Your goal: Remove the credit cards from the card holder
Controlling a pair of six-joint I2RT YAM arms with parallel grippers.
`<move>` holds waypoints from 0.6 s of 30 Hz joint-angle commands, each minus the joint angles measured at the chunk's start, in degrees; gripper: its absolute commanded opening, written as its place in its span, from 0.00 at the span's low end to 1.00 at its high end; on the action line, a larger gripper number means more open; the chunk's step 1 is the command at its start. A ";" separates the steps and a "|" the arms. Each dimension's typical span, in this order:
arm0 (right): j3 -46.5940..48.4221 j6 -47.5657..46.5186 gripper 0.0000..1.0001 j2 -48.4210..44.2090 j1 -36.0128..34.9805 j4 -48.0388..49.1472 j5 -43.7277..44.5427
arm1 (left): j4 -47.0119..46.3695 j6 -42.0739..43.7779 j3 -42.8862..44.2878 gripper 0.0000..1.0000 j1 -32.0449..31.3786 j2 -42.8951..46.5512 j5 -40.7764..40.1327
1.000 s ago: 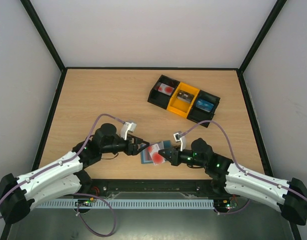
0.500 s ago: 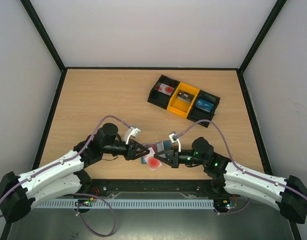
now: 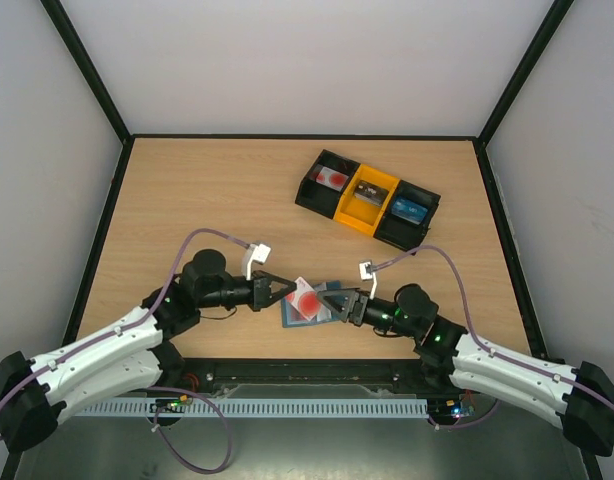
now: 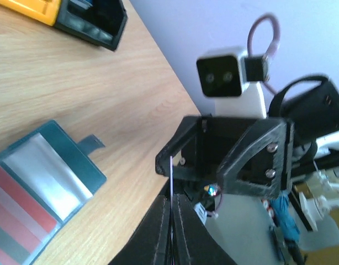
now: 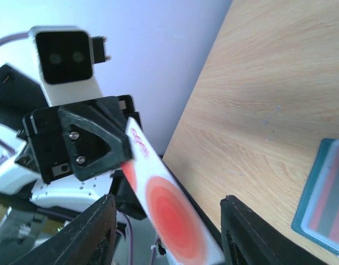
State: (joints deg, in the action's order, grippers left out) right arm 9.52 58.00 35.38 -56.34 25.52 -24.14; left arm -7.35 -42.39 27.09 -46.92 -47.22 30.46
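The card holder point(image 3: 312, 320) lies open and flat on the wooden table point(image 3: 187, 200) between the two arms, coloured card edges showing in its pockets. It looks soft and light, so it would likely slide or lift when a card is pulled unless it is pinned down. Above it the white card with red marks point(image 5: 169, 212) hangs in the air, clamped at one end by the left gripper point(image 3: 287, 293), while the right gripper point(image 3: 339, 305) has its jaws apart either side of the other end. Thin, stiff, smooth and nearly weightless, the card is best pinched flat across its faces near an edge.
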 commanded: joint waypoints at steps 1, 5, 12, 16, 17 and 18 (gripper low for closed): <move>-3.35 8.13 0.52 -0.11 -0.10 7.93 5.42 | -7.42 -7.06 -3.21 0.03 0.37 2.06 -7.34; -3.88 10.68 0.52 1.82 -0.22 10.64 6.71 | -14.89 -12.93 -6.55 0.03 0.43 4.02 -10.60; -1.58 10.84 0.46 5.25 -0.23 12.87 5.73 | -20.53 -18.59 -10.93 0.03 0.59 6.46 -16.39; -1.15 12.03 0.45 7.40 -0.21 14.34 6.65 | -23.52 -20.73 -12.67 0.03 0.70 7.86 -17.36; -1.16 12.40 0.44 8.09 -0.18 15.56 6.54 | -23.60 -21.00 -12.72 0.03 0.69 8.03 -17.70; -1.23 12.75 0.42 8.99 -0.18 16.94 6.18 | -23.82 -21.24 -12.83 0.03 0.75 8.18 -17.90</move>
State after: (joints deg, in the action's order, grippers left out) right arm 6.76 69.10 42.50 -56.34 36.58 -18.63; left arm -25.96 -60.77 14.94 -46.59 -40.29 15.14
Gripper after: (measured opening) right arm 0.443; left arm 0.029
